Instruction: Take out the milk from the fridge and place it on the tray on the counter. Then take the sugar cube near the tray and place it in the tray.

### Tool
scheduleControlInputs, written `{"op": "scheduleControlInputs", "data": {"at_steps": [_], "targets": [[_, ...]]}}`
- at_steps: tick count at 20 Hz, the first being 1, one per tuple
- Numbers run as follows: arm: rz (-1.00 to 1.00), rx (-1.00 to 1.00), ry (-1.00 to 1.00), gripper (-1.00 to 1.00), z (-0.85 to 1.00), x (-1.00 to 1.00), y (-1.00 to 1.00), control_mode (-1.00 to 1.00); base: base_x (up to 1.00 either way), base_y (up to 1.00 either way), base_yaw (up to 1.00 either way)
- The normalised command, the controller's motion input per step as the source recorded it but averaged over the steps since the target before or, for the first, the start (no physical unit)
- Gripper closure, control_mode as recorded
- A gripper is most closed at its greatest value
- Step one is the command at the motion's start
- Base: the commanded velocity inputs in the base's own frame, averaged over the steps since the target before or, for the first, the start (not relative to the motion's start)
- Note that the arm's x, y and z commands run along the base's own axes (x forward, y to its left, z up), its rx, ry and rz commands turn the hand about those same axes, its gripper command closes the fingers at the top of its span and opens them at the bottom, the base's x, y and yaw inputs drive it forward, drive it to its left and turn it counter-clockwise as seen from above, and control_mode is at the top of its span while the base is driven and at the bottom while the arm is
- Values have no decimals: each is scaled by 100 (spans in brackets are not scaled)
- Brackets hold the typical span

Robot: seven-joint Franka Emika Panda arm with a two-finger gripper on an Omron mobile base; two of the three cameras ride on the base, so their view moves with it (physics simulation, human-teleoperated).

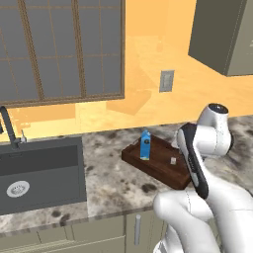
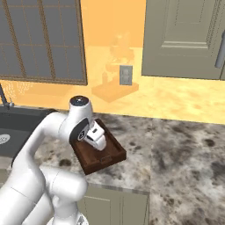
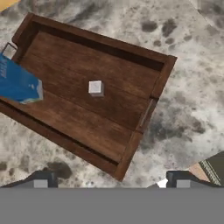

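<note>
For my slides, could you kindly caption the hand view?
Open hand above the tray, sugar cube and milk inside.

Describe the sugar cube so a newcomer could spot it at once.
Start at the speckled counter right of the dark sink; on it sits a dark brown wooden tray. Inside the tray, near the middle of its floor, lies the sugar cube. It is tiny and white, far smaller than the blue milk standing at the tray's far end.
</note>
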Motion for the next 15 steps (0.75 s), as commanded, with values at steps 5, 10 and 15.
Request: {"op": "scheduleControlInputs", "data": {"at_steps": [5, 10, 15], "targets": [[1, 0, -15, -100, 100, -84, 0, -100, 0, 0, 0], [0, 0, 0, -100, 100, -53, 0, -100, 0, 0, 0], [0, 2, 0, -100, 100, -76, 2, -100, 0, 0, 0]]}}
